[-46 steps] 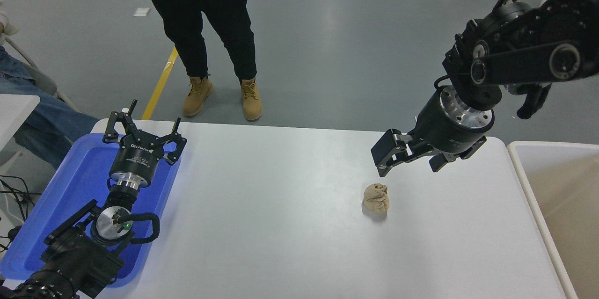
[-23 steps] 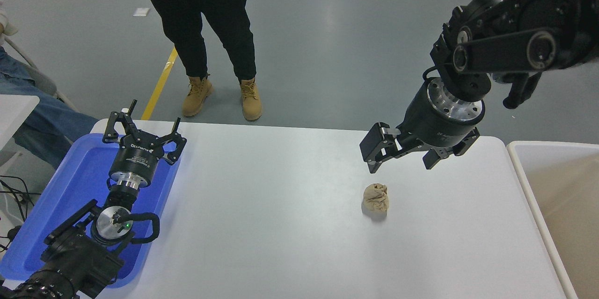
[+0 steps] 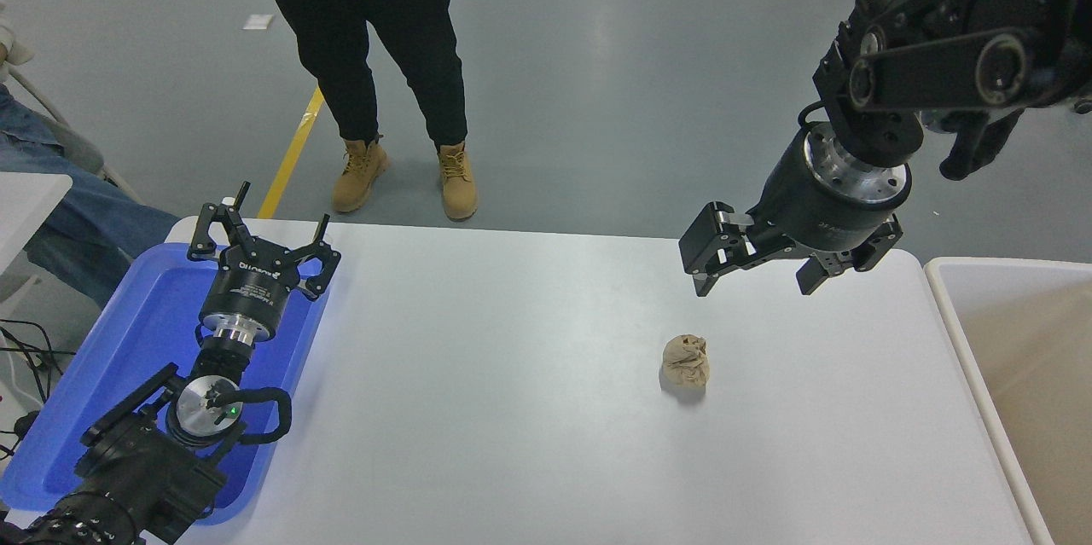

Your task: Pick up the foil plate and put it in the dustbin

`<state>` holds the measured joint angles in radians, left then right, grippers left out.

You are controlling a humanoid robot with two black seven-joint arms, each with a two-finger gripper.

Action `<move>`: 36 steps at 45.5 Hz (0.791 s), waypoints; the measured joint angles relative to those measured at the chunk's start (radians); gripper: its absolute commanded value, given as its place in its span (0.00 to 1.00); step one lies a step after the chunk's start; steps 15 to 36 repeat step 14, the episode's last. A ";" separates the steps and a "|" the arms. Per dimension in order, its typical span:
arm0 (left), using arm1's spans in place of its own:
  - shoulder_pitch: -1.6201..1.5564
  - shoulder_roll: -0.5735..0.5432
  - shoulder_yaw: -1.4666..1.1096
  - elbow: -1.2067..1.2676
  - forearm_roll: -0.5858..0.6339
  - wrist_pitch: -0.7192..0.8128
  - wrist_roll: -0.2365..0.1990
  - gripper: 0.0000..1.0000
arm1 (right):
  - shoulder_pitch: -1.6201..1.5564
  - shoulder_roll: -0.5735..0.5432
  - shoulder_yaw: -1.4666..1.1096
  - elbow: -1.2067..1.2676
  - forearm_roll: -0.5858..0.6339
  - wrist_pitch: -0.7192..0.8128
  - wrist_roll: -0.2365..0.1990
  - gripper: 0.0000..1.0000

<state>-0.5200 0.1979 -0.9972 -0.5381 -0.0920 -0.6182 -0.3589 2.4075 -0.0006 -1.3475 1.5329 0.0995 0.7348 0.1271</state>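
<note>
A grey floor runs behind a big white table. A person in black trousers and tan boots stands at the far side, at about 11 o'clock. At 3 o'clock, just past the table's right edge, sits the dustbin, with a white rim and a tan inside. No foil plate shows on the table or in the part of the bin that can be seen. At 8 o'clock a blue tray lies on the table's left end. The left gripper hangs parked over that tray with its fingers spread apart. The right gripper hangs up in the air at 2 o'clock, fingers apart and holding nothing. Near the middle, a bit toward 4 o'clock, a small crumpled tan paper ball sits alone on the table, below the right gripper and not touching it.
</note>
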 measured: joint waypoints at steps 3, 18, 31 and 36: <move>0.000 0.000 0.000 0.000 0.000 0.000 0.000 1.00 | 0.000 0.000 -0.003 0.001 -0.003 0.006 0.001 1.00; 0.000 0.000 0.000 0.000 0.000 0.000 0.000 1.00 | -0.005 0.000 -0.009 0.002 -0.013 0.018 0.004 1.00; 0.000 0.000 0.000 0.000 0.000 0.000 0.000 1.00 | -0.005 0.000 -0.009 0.002 -0.013 0.018 0.004 1.00; 0.000 0.000 0.000 0.000 0.000 0.000 0.000 1.00 | -0.005 0.000 -0.009 0.002 -0.013 0.018 0.004 1.00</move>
